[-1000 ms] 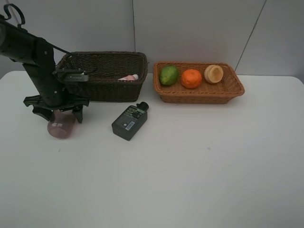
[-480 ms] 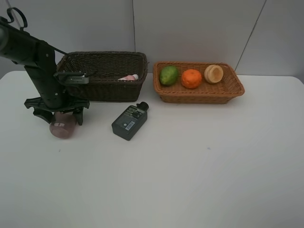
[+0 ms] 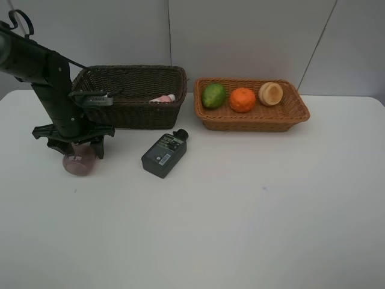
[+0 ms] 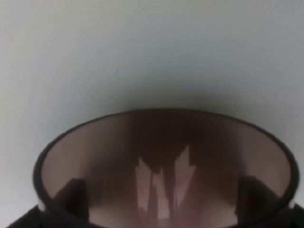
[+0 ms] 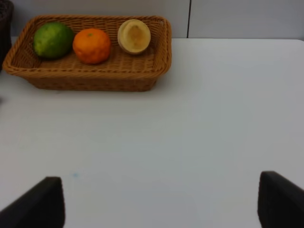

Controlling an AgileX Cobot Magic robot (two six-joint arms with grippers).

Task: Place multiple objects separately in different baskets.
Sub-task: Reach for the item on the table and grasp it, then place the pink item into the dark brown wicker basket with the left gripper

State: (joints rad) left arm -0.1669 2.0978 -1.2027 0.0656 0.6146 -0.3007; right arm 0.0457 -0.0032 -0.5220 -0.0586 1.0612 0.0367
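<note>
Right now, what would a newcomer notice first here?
The black left gripper straddles a purple cup at the left of the table, in front of the dark basket. Three fruits sit in a row in the tan basket. A dark bottle lies on the table before the baskets.
</note>
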